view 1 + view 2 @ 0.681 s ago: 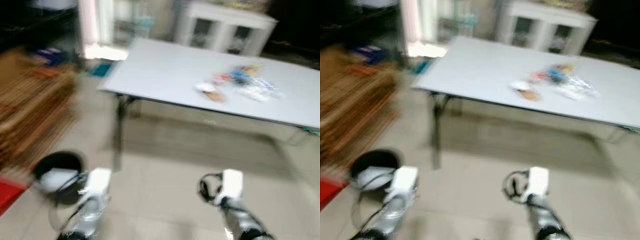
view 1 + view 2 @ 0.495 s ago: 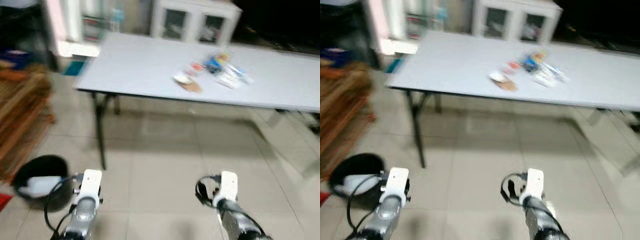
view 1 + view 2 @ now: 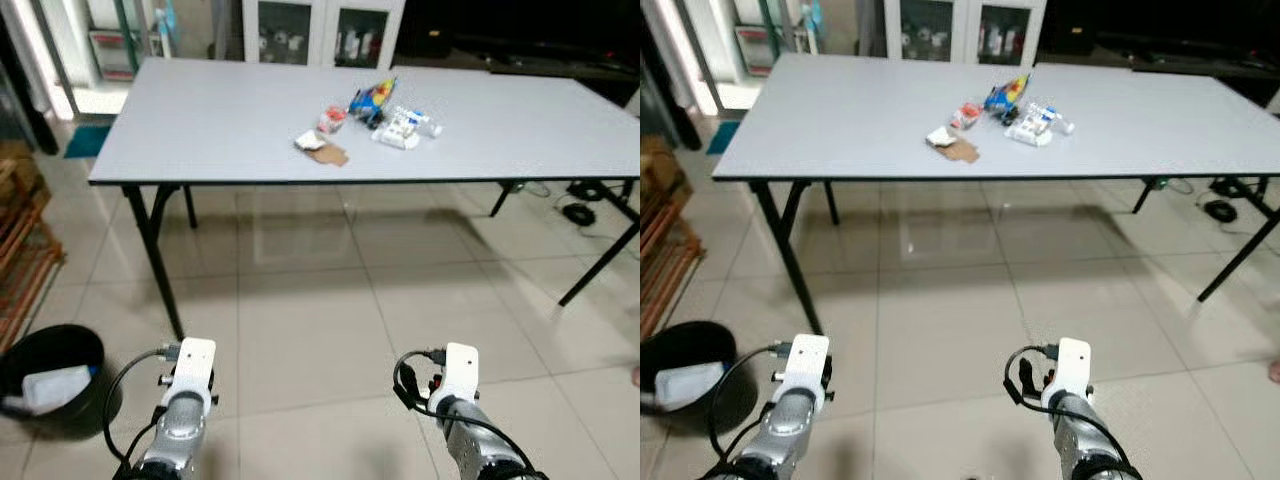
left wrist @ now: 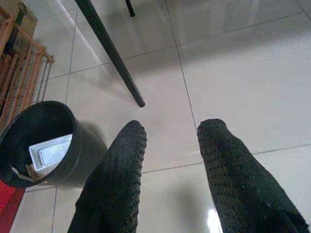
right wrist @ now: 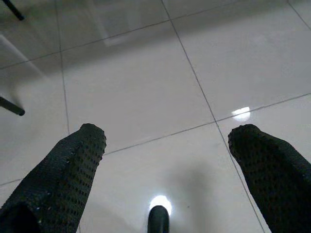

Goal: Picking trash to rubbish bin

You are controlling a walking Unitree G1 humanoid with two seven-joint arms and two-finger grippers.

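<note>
The robot stands on a pale tiled floor [image 3: 330, 330] facing a long grey folding table [image 3: 220, 130], with both arms held low in front of it and well short of the table.

Trash: a small cluster lies near the middle of the tabletop. It consists of a flat brown scrap [image 3: 329, 154] with a white crumpled piece [image 3: 308, 141] touching it, a small red-and-white packet [image 3: 331, 119] just behind, a blue and yellow wrapper [image 3: 372, 100], and a clear plastic pack [image 3: 403, 127] beside that. The individual items are too small to identify with confidence. All of it lies well apart from both grippers, ahead of them and higher.

Bin: a black round bin [image 3: 50, 375] stands on the floor to the robot's left, close to the left arm and beside a table leg [image 4: 111, 53]. It holds a white tray-like piece [image 4: 51, 154].

Left gripper [image 4: 170, 133]: fingers apart, nothing between them, held over bare tile near the bin.

Right gripper [image 5: 167, 138]: fingers spread wide, nothing between them, held over bare tile.

A wooden rack [image 3: 20, 250] stands at the far left, and a white glass-fronted cabinet [image 3: 320, 30] behind the table.
</note>
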